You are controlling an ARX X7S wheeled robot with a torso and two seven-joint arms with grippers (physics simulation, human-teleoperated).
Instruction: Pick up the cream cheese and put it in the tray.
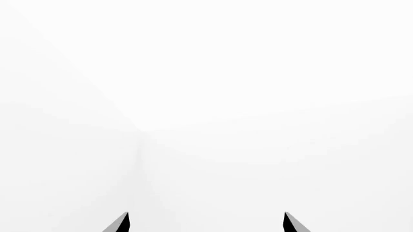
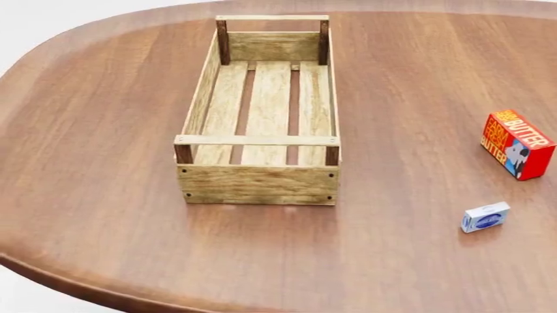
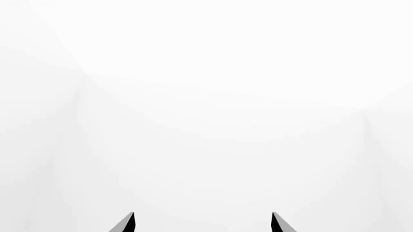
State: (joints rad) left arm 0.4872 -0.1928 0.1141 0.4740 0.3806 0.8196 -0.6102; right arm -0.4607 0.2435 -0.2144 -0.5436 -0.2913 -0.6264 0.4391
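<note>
on wood-grain table (image 2: 104, 163): slatted tray (image 2: 258, 182); small cream cheese (image 2: 484, 217)

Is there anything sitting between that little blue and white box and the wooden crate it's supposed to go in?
No. Only bare brown table lies between the small white-and-blue cream cheese box and the light-wood slatted tray. The red-orange butter box stands farther back, off that path.

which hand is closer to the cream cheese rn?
Can't be settled. Neither hand shows in the head view, and both wrist views show only blank white past open fingertips: left hand, right hand. The cream cheese lies on the table's right side, favouring the right arm.
</note>
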